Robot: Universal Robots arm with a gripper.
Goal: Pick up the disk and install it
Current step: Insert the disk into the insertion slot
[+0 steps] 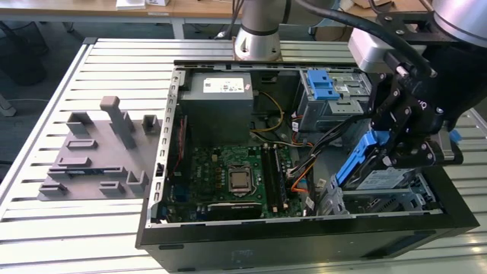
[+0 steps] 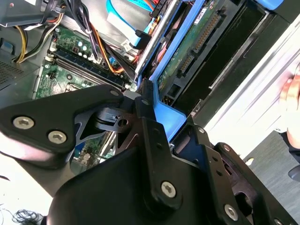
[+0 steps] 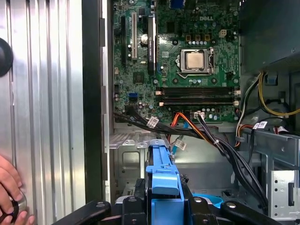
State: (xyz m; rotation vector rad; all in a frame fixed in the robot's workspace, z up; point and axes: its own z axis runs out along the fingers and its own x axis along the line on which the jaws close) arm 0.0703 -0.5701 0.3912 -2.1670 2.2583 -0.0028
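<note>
The disk (image 1: 374, 171) is a silver drive with a white label in a blue carrier bracket. It hangs tilted over the case's front corner, at the exterior view's right, just above a metal drive bay (image 1: 380, 201). My gripper (image 1: 407, 153) is shut on it from above. In the first wrist view, the blue carrier (image 3: 163, 180) stands between my black fingers (image 3: 131, 206), above the bay floor. In the second wrist view, the gripper (image 2: 150, 117) clamps the blue bracket (image 2: 164, 119), and the disk's green circuit board (image 2: 187, 51) faces the camera.
The open computer case (image 1: 304, 240) lies on a slatted metal table (image 1: 76, 228). Inside are the motherboard (image 1: 236, 177), a grey power-supply box (image 1: 220, 94), a drive cage with blue latches (image 1: 327, 91) and loose cables (image 1: 304, 165). A grey fixture (image 1: 99, 154) sits beside it. A person's hand (image 3: 9, 187) rests nearby.
</note>
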